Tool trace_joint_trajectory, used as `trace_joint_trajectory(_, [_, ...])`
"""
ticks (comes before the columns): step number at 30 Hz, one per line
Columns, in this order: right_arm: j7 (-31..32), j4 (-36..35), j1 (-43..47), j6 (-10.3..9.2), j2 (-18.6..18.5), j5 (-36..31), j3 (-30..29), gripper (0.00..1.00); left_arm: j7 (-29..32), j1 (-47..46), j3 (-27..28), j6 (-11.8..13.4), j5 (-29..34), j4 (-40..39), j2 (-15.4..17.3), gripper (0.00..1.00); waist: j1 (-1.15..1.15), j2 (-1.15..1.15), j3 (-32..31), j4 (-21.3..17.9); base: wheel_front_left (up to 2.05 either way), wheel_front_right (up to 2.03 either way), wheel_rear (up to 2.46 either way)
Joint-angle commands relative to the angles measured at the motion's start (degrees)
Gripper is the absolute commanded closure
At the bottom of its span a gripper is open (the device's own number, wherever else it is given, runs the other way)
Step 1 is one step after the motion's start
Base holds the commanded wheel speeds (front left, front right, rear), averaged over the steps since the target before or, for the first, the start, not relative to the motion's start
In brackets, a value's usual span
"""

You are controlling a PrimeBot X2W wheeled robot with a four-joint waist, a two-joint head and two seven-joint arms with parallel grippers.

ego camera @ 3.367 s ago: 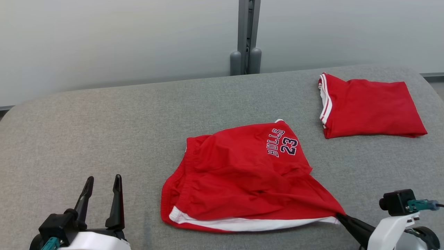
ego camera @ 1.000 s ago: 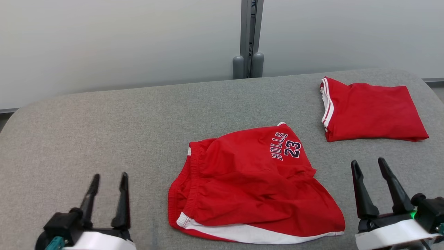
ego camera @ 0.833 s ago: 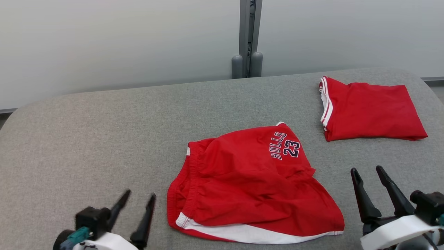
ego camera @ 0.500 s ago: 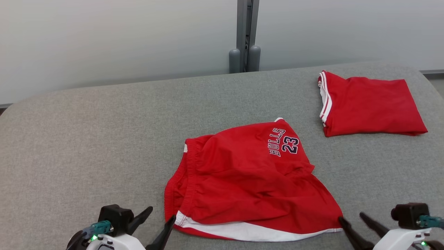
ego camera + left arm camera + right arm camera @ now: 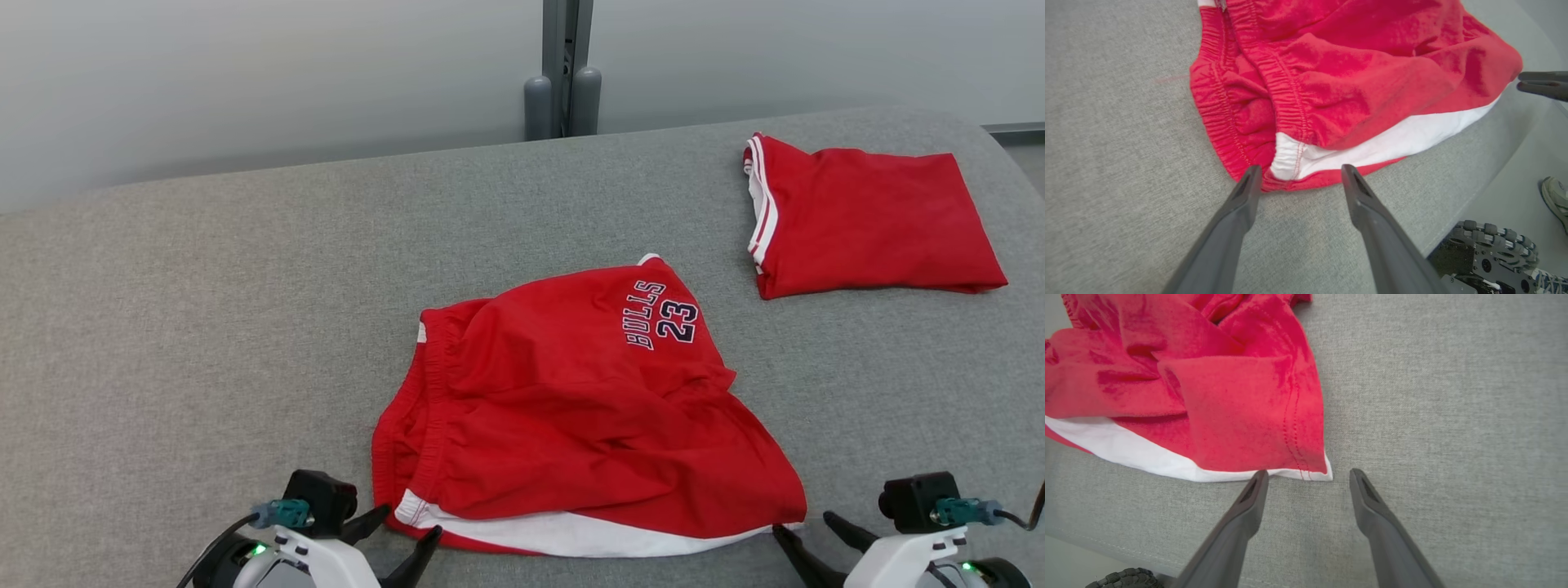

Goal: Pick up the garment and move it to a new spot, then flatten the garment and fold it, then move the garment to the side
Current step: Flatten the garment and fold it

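Where shorts (image 5: 571, 408) bunch, underlayers hidden; left hand (image 5: 411, 521), right hand (image 5: 801, 523) cropped.

We observe a grey fabric-covered surface (image 5: 204, 286) backed by a pale wall (image 5: 245, 73). A folded red top (image 5: 869, 220) with white-striped trim lies flat at the surface's far right. Behind the far edge stands a grey post (image 5: 560, 49), flanked by two rounded grey caps (image 5: 537, 106). A pale shoe (image 5: 1555, 198) rests on the floor.
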Motion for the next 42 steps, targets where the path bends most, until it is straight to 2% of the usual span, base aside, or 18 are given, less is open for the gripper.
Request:
trace_joint_trajectory(1, [-0.6,0.3,-0.9,0.03,0.0,-0.4,-0.3,0.00,-0.3,-1.2,-0.1,-0.3,-0.2,0.4,0.3,0.00,0.00,0.00,0.2,-0.1,0.00,0.00,0.00])
trace_joint_trajectory(13, [-2.6,4.6,-4.8,0.03,0.8,-0.2,3.4,0.00,-1.8,-5.1,-2.9,-0.4,-0.5,4.8,1.1,0.00,0.00,0.00,1.2,-1.2,0.00,0.00,0.00])
trace_joint_trajectory(15, [-3.2,5.7,-5.4,0.03,0.9,0.1,3.8,0.05,-1.9,-5.1,-3.1,-0.4,-0.6,5.0,1.2,0.00,0.00,0.00,1.2,-1.1,0.00,0.00,0.00])
trace_joint_trajectory(18, [-4.0,7.1,-6.0,0.03,0.9,0.6,4.4,0.06,-2.0,-5.2,-3.4,-0.4,-0.8,5.2,1.4,0.25,0.00,0.00,1.0,-1.0,0.00,0.00,0.00])
trace_joint_trajectory(20, [-4.5,8.0,-6.5,0.03,0.8,0.7,4.8,0.09,-1.9,-5.2,-3.6,-0.4,-1.0,5.2,1.5,0.46,0.00,0.00,0.9,-1.0,0.00,0.00,0.00])
trace_joint_trajectory(21, [-4.8,8.4,-6.7,0.03,0.7,0.8,5.0,0.14,-1.9,-5.2,-3.7,-0.4,-1.1,5.2,1.5,0.47,0.00,0.00,0.8,-0.9,0.00,0.00,0.00])
trace_joint_trajectory(23, [-5.2,9.2,-7.1,0.03,0.6,1.1,5.7,0.55,-1.9,-5.2,-3.9,-0.4,-1.1,5.3,1.6,0.53,0.00,0.00,0.7,-0.9,0.00,0.00,0.00])
trace_joint_trajectory(24, [-5.4,9.5,-7.4,0.03,0.5,1.2,6.2,0.82,-1.9,-5.2,-4.0,-0.4,-1.2,5.3,1.7,0.61,0.00,0.00,0.6,-0.9,0.00,0.00,0.00])
trace_joint_trajectory(25, [-5.6,9.8,-7.6,0.03,0.4,1.5,6.5,1.00,-1.9,-5.2,-4.1,-0.4,-1.3,5.2,1.7,0.72,0.00,0.00,0.6,-0.8,0.00,0.00,0.00])
trace_joint_trajectory(27, [-6.1,10.3,-7.9,0.03,0.1,2.0,7.2,1.00,-2.0,-5.3,-4.2,-0.3,-1.4,5.1,1.8,1.00,0.00,0.00,0.5,-0.7,0.00,0.00,0.00])
trace_joint_trajectory(35, [-8.8,9.6,-7.9,0.03,-1.1,3.9,8.1,1.00,-3.4,-3.8,-3.9,-0.3,-3.5,2.9,1.9,1.00,0.00,0.00,-1.3,-0.3,0.00,0.00,0.00])
trace_joint_trajectory(42, [-10.6,0.2,-2.8,0.03,-3.8,8.8,4.4,1.00,-2.6,0.0,-1.6,-0.1,-9.6,-5.3,4.1,1.00,0.00,0.00,-5.0,0.8,0.00,0.00,0.00])
